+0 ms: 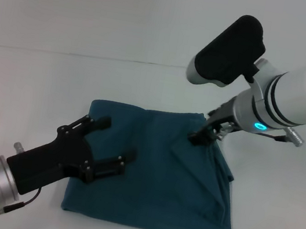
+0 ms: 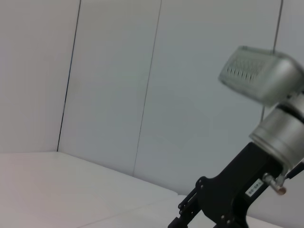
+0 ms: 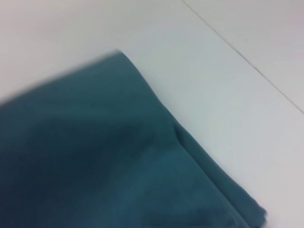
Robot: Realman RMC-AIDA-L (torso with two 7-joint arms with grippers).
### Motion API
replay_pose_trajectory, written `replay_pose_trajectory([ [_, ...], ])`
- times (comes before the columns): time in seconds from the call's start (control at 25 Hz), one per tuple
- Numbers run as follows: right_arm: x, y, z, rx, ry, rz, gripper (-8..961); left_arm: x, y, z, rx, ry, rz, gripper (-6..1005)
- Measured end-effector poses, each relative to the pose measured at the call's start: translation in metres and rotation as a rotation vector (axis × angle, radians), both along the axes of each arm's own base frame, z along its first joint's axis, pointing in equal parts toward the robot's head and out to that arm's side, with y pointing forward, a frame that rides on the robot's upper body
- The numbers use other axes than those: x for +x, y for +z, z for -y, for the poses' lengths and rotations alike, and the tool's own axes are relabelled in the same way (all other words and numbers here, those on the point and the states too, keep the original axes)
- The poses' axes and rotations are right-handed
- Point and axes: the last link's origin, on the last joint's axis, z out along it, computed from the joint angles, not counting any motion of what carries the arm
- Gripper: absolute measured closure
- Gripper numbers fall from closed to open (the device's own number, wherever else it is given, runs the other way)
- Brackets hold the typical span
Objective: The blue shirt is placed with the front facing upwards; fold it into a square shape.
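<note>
Shirt fabric, the blue shirt (image 1: 155, 173) lies folded under both grippers. Left gripper (image 1: 109, 145) hovers spread wide over its left part. Right gripper (image 1: 201, 137) is above the far right edge; whether it pinches cloth, I cannot tell.

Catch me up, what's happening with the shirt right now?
The blue shirt lies on the white table, already folded into a roughly square bundle, with layered edges along its right side. The right gripper is above the bundle's far right corner; whether it is pinching cloth is unclear. The left gripper is open, over the bundle's left part, holding nothing.
</note>
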Motion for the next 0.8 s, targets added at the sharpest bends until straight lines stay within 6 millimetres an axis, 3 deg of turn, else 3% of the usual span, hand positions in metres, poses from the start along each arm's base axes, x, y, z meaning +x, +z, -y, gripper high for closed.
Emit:
replay_pose_trajectory([
  [0.36, -0.013, -0.031, 0.007, -0.055, 0.055, -0.012, 289, 0.001, 0.000, -0.001, 0.000, -0.005, -0.002, 68],
  [0.8, 0.004, -0.034, 0.003, -0.049, 0.009, 0.025, 288, 0.000, 0.000, -0.001, -0.002, -0.003, -0.002, 69],
])
